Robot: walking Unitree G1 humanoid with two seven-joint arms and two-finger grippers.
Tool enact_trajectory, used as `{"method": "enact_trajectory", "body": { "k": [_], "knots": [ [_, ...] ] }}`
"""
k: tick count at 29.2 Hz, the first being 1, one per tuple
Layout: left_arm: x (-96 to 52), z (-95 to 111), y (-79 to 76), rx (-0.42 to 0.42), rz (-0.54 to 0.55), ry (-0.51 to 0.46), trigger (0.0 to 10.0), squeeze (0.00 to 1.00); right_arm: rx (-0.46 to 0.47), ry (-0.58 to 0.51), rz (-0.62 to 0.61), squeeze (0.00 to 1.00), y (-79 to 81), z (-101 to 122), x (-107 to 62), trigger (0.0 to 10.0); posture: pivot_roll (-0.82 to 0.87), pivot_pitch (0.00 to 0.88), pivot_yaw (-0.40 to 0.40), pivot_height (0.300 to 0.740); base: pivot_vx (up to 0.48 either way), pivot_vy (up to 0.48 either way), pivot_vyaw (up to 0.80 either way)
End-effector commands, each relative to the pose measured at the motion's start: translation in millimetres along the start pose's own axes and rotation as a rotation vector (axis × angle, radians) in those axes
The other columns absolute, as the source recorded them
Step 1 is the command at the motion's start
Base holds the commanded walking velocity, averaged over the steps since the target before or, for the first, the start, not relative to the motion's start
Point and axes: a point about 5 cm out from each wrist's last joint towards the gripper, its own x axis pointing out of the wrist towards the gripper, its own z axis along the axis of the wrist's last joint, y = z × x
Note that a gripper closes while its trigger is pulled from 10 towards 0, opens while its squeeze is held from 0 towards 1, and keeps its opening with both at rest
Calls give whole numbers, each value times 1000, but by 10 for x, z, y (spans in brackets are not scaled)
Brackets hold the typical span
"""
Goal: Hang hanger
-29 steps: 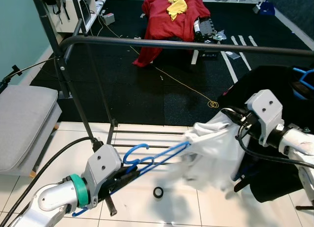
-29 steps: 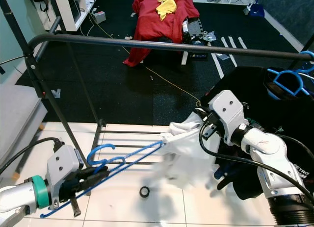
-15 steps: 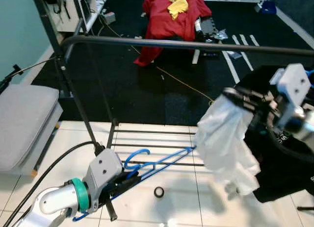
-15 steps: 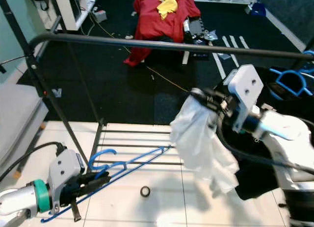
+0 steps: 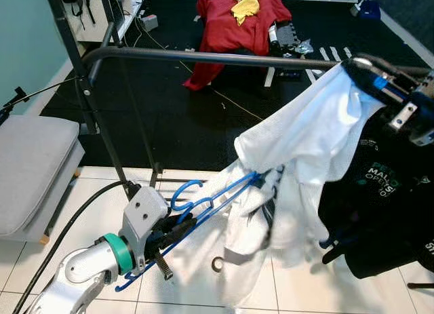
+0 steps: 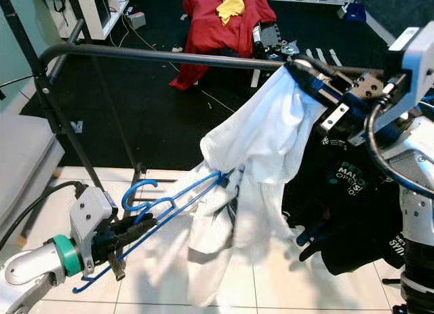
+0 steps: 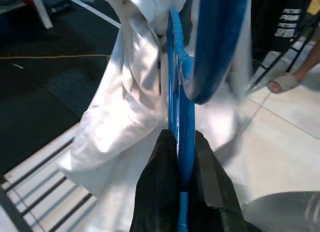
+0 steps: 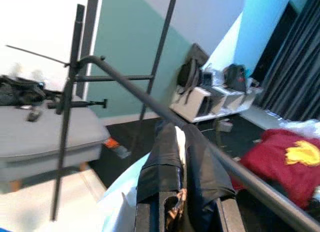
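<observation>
My left gripper [image 5: 180,225] is low at the front left, shut on the upper arm of a blue hanger [image 5: 215,200] that slants up to the right. The hanger's far end is tucked into a white garment [image 5: 308,134]. My right gripper [image 5: 361,67] is shut on the garment's top, held up beside the black rail [image 5: 203,57] of the clothes rack. The cloth drapes from there down to the floor tiles. In the left wrist view the black fingers [image 7: 162,192] pinch the hanger [image 7: 181,111]. In the right wrist view the fingers [image 8: 165,157] clamp white cloth just below the rail [image 8: 145,99].
A black T-shirt [image 5: 380,192] hangs on the rail's right end. A grey cushioned bench [image 5: 30,165] stands at the left. A black tape roll [image 5: 217,264] lies on the tiles. Red cloth [image 5: 237,19] covers something at the back. A person's sandalled foot [image 7: 285,84] is nearby.
My right gripper has lifted the white garment from mid height up to the rail. The cloth now stretches over the hanger's far end. The left gripper kept the hanger at about the same height.
</observation>
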Motion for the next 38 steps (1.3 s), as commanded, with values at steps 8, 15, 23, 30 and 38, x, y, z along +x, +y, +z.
{"method": "enact_trajectory", "body": {
  "k": [8,15,23,30,38],
  "knots": [
    [-27,-69,-39,-34,5,14,10000,0,126,-75,79,0,-79,104,-102,10000,-159,204,49,740,0,0,0],
    [-6,-39,-58,-139,22,-40,10000,0,242,-68,110,0,-136,30,-221,10000,-156,203,43,740,0,0,0],
    [114,185,-229,-395,-108,-238,10000,0,300,-57,131,0,-139,-71,-197,10000,-167,195,40,740,0,0,0],
    [-10,225,-222,-447,-183,-293,10000,0,294,-31,144,0,-177,-79,-207,10000,-165,188,37,740,0,0,0],
    [-65,10,-309,-276,-236,-84,10000,0,229,60,78,0,-205,-235,-224,10000,-164,191,48,740,0,0,0]
  ]
}}
